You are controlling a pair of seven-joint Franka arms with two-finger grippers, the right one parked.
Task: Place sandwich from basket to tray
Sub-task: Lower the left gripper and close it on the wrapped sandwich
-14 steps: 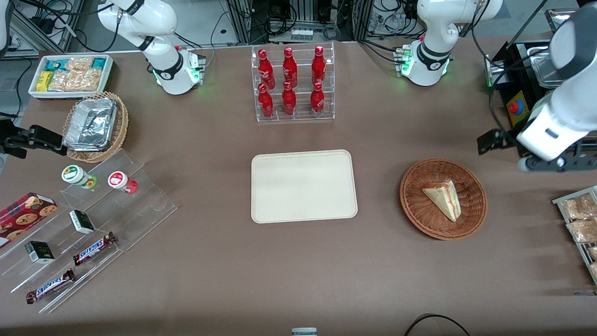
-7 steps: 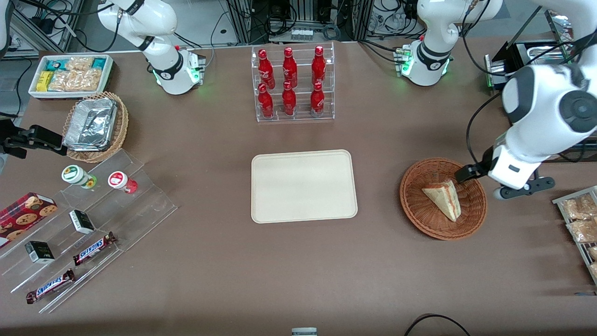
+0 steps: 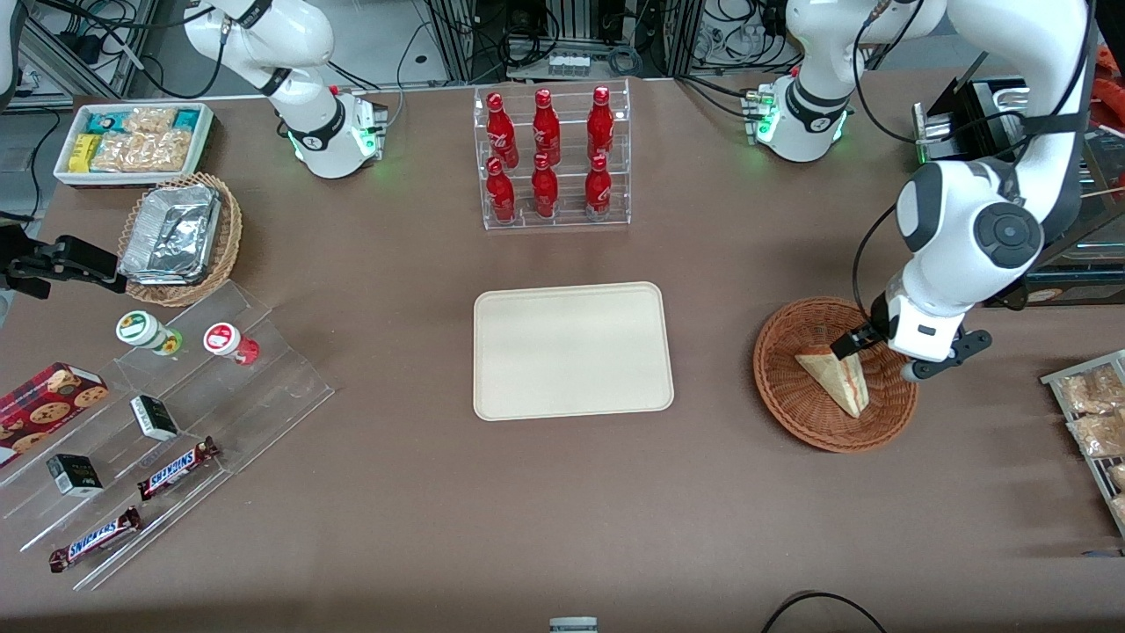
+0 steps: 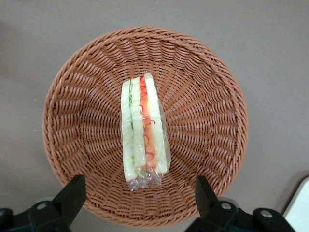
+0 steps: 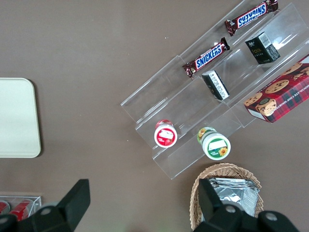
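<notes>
Claw (image 4: 140, 203) hangs above basket (image 4: 87, 72), fingers (image 4: 72, 193) spread wide, gripping nothing, one either side of sandwich's (image 4: 144, 133) wider end without touching it. Sandwich (image 3: 835, 376) lies wrapped in clear film at centre of round reddish-brown basket (image 3: 791, 400), cut edge up, red and green filling showing. Basket sits on brown worktop (image 3: 527, 510) toward working arm's end. Cream tray (image 3: 571, 350) lies well apart at worktop's middle, nothing on it

Reddish-brown woven basket (image 4: 203, 96); white sandwich (image 4: 144, 130), orange-red, green layers; cream tray (image 3: 571, 350); black gripper (image 4: 140, 195).
</notes>
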